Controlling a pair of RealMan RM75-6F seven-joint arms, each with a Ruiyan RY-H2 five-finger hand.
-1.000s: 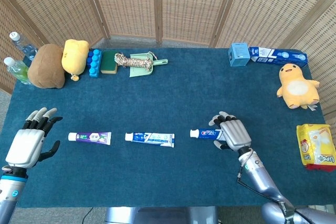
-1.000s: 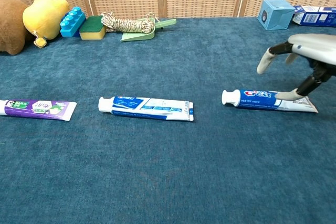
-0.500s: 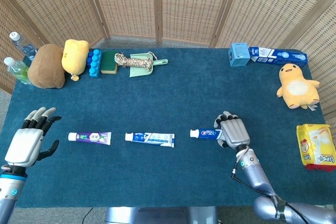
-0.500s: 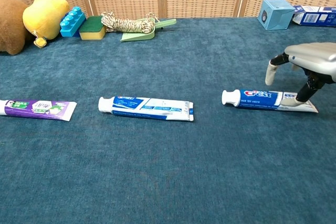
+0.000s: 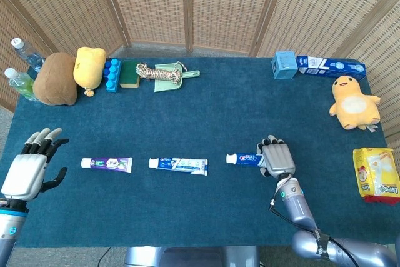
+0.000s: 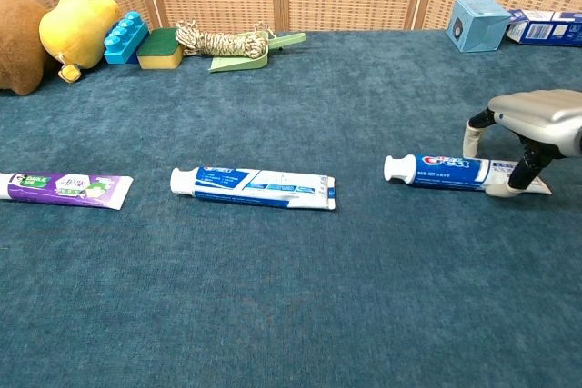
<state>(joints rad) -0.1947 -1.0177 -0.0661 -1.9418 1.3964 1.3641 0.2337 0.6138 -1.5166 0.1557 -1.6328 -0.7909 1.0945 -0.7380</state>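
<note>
Right hand (image 6: 532, 124) arched over tail end of Crest toothpaste tube (image 6: 443, 170) on blue tablecloth (image 6: 291, 297); fingertips (image 6: 472, 143) straddled tube, touching, not clenched. Left hand (image 5: 28, 167) spread, holding nothing, beside purple tube (image 5: 107, 164).

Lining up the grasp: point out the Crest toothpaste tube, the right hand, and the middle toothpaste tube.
Crest toothpaste tube (image 6: 441, 170), chest view, on its printed body.
Right hand (image 5: 277, 157), head view, on the back of the hand.
Middle toothpaste tube (image 6: 259, 187), chest view, on the middle of its body.
</note>
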